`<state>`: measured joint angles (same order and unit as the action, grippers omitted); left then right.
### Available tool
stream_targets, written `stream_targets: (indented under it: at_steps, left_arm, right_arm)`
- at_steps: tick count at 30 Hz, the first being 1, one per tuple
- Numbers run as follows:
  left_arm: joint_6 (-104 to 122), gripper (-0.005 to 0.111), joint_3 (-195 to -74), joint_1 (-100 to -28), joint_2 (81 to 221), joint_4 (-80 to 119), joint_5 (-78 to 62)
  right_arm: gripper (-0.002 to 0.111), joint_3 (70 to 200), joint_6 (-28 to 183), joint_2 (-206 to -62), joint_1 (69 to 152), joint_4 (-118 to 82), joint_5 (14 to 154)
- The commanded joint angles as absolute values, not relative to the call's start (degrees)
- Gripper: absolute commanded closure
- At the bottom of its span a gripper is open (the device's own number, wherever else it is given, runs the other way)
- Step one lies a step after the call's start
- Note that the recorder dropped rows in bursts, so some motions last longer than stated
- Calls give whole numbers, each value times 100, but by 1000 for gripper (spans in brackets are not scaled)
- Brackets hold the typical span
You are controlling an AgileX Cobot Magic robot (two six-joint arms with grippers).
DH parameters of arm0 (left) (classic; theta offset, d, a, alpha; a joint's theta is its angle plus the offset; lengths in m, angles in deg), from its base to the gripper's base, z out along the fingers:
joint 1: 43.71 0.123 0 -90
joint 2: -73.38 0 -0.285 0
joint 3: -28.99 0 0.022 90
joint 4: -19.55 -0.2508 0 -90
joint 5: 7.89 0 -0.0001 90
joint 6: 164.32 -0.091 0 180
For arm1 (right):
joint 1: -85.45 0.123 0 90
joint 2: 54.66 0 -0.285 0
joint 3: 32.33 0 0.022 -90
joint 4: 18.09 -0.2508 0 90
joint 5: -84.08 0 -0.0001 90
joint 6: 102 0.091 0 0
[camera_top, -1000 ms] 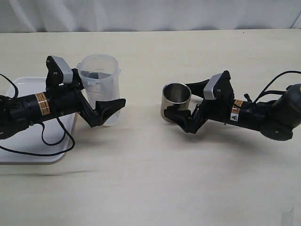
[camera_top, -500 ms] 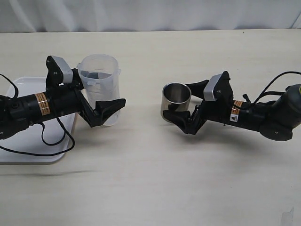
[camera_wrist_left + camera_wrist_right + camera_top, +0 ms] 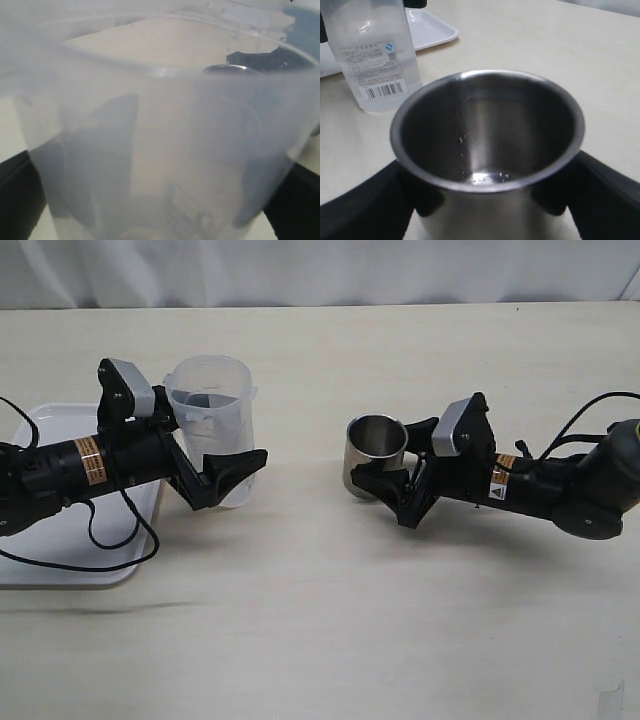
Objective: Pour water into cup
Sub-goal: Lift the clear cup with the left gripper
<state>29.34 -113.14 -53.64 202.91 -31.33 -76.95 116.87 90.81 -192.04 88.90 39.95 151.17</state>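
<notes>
The steel cup [image 3: 375,455] stands upright on the table right of centre. My right gripper [image 3: 384,456] is shut on it, a black pad pressed to each side of its wall [image 3: 485,205]. A small shiny pool of water [image 3: 490,176] lies at the bottom of the cup [image 3: 485,125], with droplets on the inner wall. The translucent plastic beaker [image 3: 210,405] stands at the left. My left gripper [image 3: 226,446] is open around it, one finger on each side. In the left wrist view the beaker [image 3: 160,150] fills the frame.
A white tray [image 3: 40,560] lies under my left arm at the left edge of the table; its corner [image 3: 432,27] shows behind the beaker [image 3: 372,60] in the right wrist view. The cream tabletop [image 3: 320,620] stretches in front of both arms.
My right gripper's fingers have closed in onto the cup's sides. The left gripper, the beaker and the cup have stayed in place.
</notes>
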Motion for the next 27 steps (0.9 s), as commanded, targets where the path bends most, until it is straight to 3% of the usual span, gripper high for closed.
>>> stream_targets:
  at_steps: [1, 7, 10, 14, 19, 20, 27]
  left_arm:
    - [2934, 2, -11347, -5377, 20296, -3068, -7785]
    - [2934, 2, -11347, -5377, 20296, -3068, -7785]
    - [2934, 13, -11358, -5377, 20296, -3068, -7785]
    - [2934, 41, -11407, -5377, 20296, -3069, -7785]
    - [2934, 100, -11407, -5377, 20296, -3073, -7785]
    - [2934, 107, -11407, -5377, 20296, -3073, -7785]
    - [2999, 107, -11589, -5377, 20296, -3092, -7785]
  right_arm:
    - [61, 11705, 9076, -19199, 8889, 4028, 15152]
    - [89, 11705, 9066, -19199, 8889, 4171, 15152]
    - [104, 11705, 8997, -19199, 8889, 4198, 15152]
    - [104, 11705, 8862, -19199, 8889, 4198, 15152]
    - [104, 11705, 8862, -19199, 8889, 4198, 15152]
    - [104, 11705, 8862, -19199, 8889, 4198, 15152]
    - [104, 11705, 8862, -19199, 8889, 4198, 15152]
